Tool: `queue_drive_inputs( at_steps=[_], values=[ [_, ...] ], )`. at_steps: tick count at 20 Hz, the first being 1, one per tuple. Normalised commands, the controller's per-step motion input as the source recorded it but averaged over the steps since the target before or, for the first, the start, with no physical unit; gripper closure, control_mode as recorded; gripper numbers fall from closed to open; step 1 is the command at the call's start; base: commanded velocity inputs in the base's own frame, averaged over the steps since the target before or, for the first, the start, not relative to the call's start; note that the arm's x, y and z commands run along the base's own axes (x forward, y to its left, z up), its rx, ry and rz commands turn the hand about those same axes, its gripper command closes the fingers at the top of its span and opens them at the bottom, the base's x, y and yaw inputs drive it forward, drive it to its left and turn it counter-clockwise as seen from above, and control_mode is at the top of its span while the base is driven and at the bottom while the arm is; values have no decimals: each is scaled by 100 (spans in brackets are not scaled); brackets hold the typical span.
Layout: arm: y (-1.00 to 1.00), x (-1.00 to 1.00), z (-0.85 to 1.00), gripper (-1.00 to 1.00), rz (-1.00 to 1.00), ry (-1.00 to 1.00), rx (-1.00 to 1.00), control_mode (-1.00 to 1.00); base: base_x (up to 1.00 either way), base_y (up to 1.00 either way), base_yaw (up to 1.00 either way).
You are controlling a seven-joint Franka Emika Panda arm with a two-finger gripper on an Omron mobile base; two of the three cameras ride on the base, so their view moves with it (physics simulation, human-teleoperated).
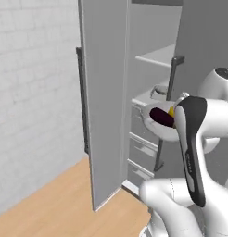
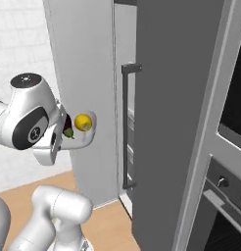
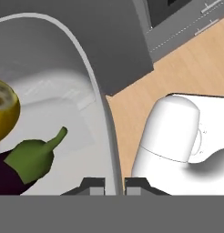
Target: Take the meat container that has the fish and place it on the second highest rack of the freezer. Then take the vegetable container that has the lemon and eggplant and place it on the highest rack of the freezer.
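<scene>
Now gripping the vegetable container [image 3: 63, 59] by its rim, pincer [image 3: 114, 184] clamped narrow on the wall, lemon [image 3: 4, 111] and eggplant [image 3: 13, 175] riding inside. Hovering just outside the open freezer [image 1: 148, 69], highest rack [image 1: 157, 55] lying above and beyond the container.

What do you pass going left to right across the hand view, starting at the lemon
lemon → eggplant → rim of the vegetable container, with the gripper shut on it → wooden floor
</scene>
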Motion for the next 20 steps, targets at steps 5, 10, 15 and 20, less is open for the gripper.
queue_drive_inputs(
  at_steps=[5, 10, 15, 20],
  values=[
    [0, 0, 0, 100, 0, 0, 0, 100, 63, 59, -53],
    [0, 0, 0, 100, 0, 0, 0, 100, 60, 53, -53],
    [0, 0, 0, 100, 0, 0, 0, 100, 52, 27, -53],
    [0, 0, 0, 100, 0, 0, 0, 100, 50, 16, -48]
  ],
)
